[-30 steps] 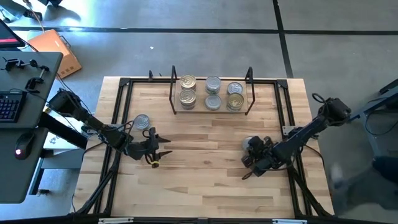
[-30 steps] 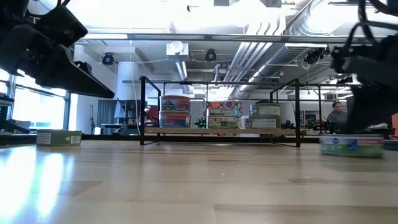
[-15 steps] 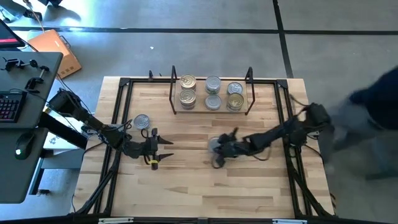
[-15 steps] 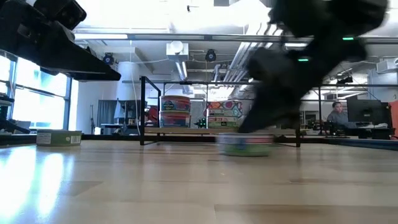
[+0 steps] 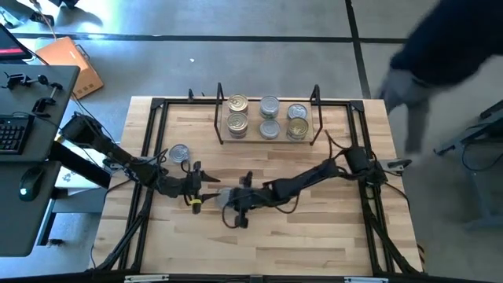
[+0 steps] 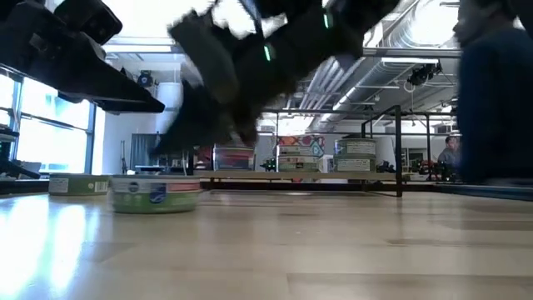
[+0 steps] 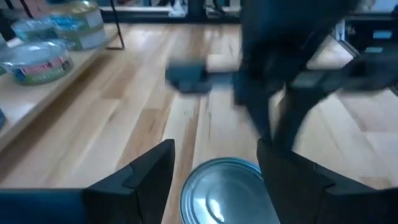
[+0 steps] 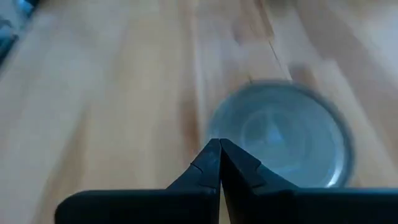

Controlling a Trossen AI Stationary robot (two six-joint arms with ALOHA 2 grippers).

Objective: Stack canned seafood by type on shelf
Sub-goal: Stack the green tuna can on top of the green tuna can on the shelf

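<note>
A short silver-lidded can (image 5: pixel 222 195) stands upright on the wood table, left of centre, and shows in the low view as the can (image 6: pixel 154 196). My right gripper (image 8: pixel 219 146), shut, reaches far across from the right to just above it. My left gripper (image 7: pixel 216 149) is open, its fingers up higher than that can (image 7: pixel 221 190). A second can (image 5: pixel 179 153) stands by the left arm. The shelf (image 5: pixel 267 138) at the far edge carries several stacked cans. My right gripper has its shut fingertips (image 8: pixel 214 163) raised just above the can. It comes slanting down from the right. The can stands flat on the table. My left gripper: its fingers do not touch the can.
A black tube frame (image 5: pixel 157 106) runs around the tabletop. A person's blurred dark sleeve (image 5: pixel 440 47) hangs over the far right corner. Bare wood (image 5: pixel 314 244) lies along the near side. A desk with a keyboard (image 5: pixel 12 134) stands left of the table.
My right gripper has swept from the table's right side toward the left, sliding the silver-lidded can along the wood until it sits in front of and below my left gripper's fingers. A person has moved in at the right edge.
</note>
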